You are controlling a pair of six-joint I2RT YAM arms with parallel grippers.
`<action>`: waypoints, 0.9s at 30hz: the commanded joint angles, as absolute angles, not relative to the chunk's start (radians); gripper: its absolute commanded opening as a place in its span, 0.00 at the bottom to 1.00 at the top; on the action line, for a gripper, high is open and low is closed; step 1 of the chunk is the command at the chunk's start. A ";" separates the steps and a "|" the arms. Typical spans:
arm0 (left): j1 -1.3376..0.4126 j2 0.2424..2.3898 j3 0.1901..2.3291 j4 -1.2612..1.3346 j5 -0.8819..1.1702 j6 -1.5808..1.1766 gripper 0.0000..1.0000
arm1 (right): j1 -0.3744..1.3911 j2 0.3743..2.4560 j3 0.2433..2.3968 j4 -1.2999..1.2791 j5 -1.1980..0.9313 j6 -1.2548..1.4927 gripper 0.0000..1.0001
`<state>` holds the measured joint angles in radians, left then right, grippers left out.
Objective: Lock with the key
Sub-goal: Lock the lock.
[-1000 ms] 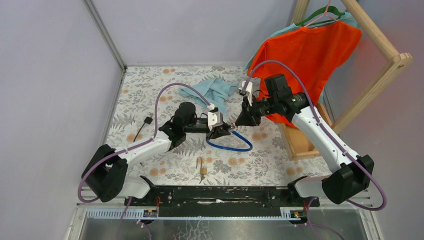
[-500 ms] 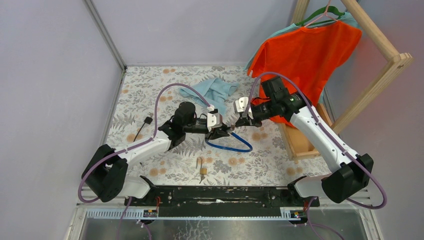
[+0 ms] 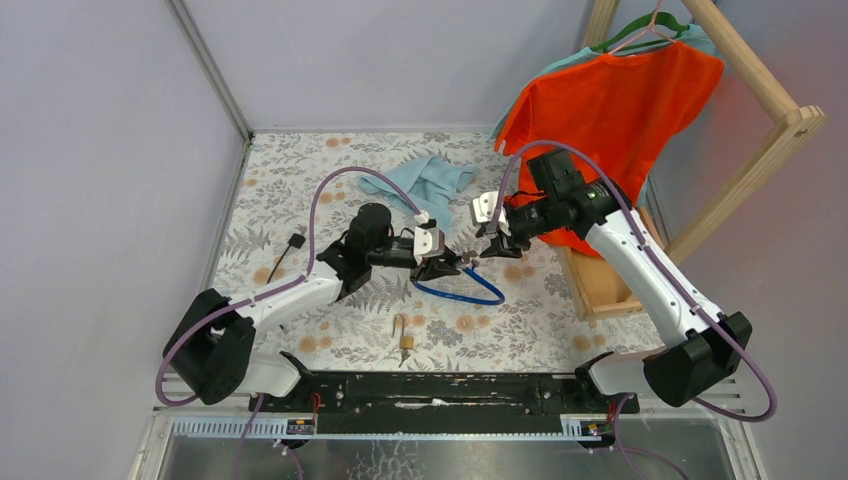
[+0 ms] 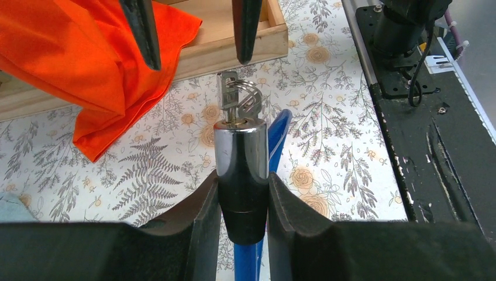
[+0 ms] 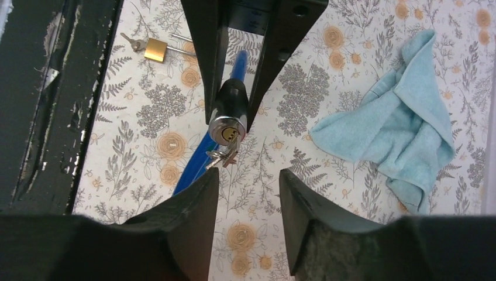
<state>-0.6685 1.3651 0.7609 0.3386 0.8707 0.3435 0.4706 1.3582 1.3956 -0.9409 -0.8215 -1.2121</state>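
Note:
My left gripper (image 3: 440,262) is shut on the chrome-and-black cylinder (image 4: 241,152) of a blue cable lock (image 3: 470,290), held above the table. The small grey key (image 4: 234,96) with its ring sticks out of the cylinder's end face. In the right wrist view the cylinder face (image 5: 227,126) shows with the key (image 5: 225,153) hanging from it. My right gripper (image 5: 248,181) is open and empty, just short of the key, its left fingertip (image 5: 205,181) close beside it. In the top view the right gripper (image 3: 493,245) faces the left one.
A brass padlock (image 3: 406,338) with small keys lies near the front edge, also in the right wrist view (image 5: 155,50). A light-blue cloth (image 3: 430,178) lies at the back. An orange shirt (image 3: 610,100) hangs on a wooden rack (image 3: 600,285) at right. A black USB plug (image 3: 296,240) lies at left.
My right wrist has turned and its gripper has opened, staying close to the key. The left gripper has kept hold of the lock cylinder in place.

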 commanded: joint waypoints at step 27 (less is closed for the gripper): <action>-0.674 1.367 0.745 0.307 0.848 0.343 0.00 | 0.518 1.302 1.240 -0.634 -0.823 -0.586 0.37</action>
